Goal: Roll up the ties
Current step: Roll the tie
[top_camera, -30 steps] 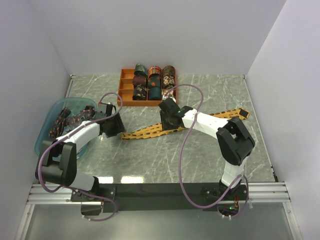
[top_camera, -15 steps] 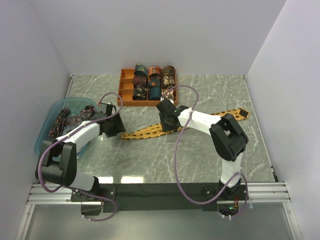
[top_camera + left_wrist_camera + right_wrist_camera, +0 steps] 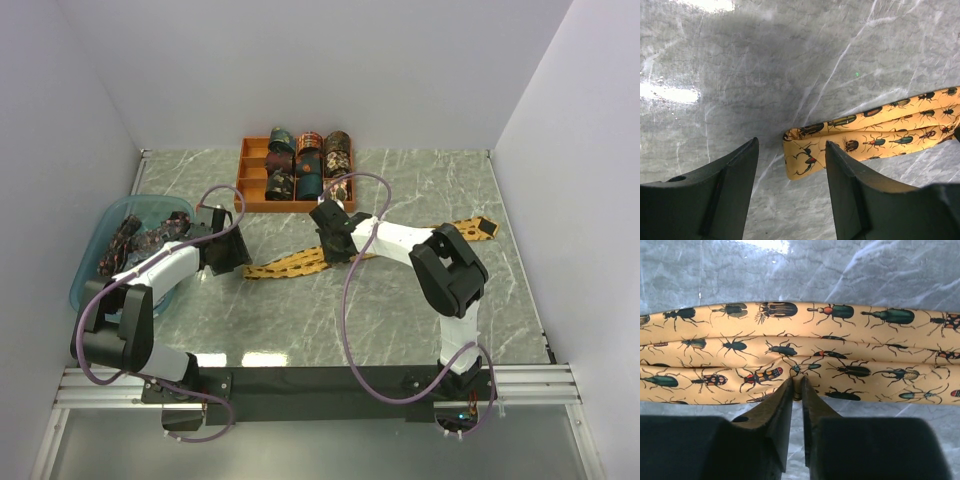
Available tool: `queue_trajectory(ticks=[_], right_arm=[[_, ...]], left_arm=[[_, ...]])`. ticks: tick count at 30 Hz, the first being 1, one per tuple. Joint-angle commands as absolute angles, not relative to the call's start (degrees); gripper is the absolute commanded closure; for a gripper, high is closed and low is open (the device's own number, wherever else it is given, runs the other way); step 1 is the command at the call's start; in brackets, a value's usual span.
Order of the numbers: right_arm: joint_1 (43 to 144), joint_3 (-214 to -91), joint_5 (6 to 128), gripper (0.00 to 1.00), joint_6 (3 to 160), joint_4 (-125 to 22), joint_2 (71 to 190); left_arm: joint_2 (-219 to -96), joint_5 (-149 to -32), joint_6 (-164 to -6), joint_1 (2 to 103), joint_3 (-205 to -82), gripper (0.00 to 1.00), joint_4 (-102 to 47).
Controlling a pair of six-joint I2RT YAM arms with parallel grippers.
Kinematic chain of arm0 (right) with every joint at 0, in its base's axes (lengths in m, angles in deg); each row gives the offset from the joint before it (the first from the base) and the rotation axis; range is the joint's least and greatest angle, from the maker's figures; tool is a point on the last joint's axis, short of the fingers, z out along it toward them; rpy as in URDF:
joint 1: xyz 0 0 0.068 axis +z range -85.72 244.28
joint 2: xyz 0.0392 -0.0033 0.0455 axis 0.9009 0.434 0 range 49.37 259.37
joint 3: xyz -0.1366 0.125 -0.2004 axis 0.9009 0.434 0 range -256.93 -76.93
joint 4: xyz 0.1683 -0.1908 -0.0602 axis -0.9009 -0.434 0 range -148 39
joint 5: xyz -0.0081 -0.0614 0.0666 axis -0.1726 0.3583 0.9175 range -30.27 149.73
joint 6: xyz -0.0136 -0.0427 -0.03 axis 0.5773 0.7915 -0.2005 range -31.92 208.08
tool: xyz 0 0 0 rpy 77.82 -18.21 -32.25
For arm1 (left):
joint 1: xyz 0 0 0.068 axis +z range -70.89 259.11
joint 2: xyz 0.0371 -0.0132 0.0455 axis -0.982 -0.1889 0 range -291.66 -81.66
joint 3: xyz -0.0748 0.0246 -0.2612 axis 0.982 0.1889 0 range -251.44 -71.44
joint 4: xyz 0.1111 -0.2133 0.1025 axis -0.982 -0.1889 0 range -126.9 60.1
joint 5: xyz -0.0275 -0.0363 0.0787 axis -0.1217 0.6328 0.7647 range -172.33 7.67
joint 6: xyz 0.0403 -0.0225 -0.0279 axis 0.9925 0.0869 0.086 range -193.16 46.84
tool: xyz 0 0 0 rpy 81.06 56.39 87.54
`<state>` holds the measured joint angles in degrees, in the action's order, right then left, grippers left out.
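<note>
A mustard-gold tie printed with beetles lies folded lengthwise across the marble table, its wide end at the right. My right gripper stands over its middle. In the right wrist view the jaws are pinched shut on a small pucker at the near edge of the tie. My left gripper hovers at the tie's folded left end. In the left wrist view this gripper is open, and the tie's folded tip lies between and just beyond its fingers, untouched.
An orange compartment tray at the back holds several rolled ties. A translucent blue basin at the left edge holds loose dark ties. White walls close in the table on three sides.
My right gripper lowered onto the tie and closed its jaws onto the fabric's edge. The left gripper stayed open in place.
</note>
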<state>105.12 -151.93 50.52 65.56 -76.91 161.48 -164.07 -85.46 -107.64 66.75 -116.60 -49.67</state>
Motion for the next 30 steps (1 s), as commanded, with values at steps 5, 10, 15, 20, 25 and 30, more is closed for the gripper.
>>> queue_trajectory(ticks=[5, 10, 15, 20, 25, 30], right_arm=[[104.79, -150.05, 50.15, 0.97, 65.84, -76.74, 163.37], [104.79, -153.65, 49.19, 0.99, 66.63, -79.29, 160.03], [104.62, -158.66, 48.22, 0.98, 67.07, -82.19, 157.74], [103.74, -161.57, 48.13, 0.97, 67.42, -83.34, 157.47], [103.04, -162.8, 49.1, 0.97, 67.42, -84.04, 158.18], [102.95, -162.1, 50.15, 0.98, 67.42, -83.95, 156.51]], left_arm=[[-164.28, -84.96, -106.56, 66.54, -117.93, 0.39, -49.32], [-164.45, -85.58, -106.56, 66.46, -117.93, 0.4, -49.15], [-164.28, -85.67, -106.56, 66.46, -117.75, 0.42, -49.15], [-164.1, -85.4, -106.65, 66.46, -117.67, 0.43, -49.15], [-163.66, -85.05, -106.82, 66.46, -117.23, 0.45, -49.41], [-163.75, -86.63, -107.09, 66.46, -116.97, 0.45, -48.89]])
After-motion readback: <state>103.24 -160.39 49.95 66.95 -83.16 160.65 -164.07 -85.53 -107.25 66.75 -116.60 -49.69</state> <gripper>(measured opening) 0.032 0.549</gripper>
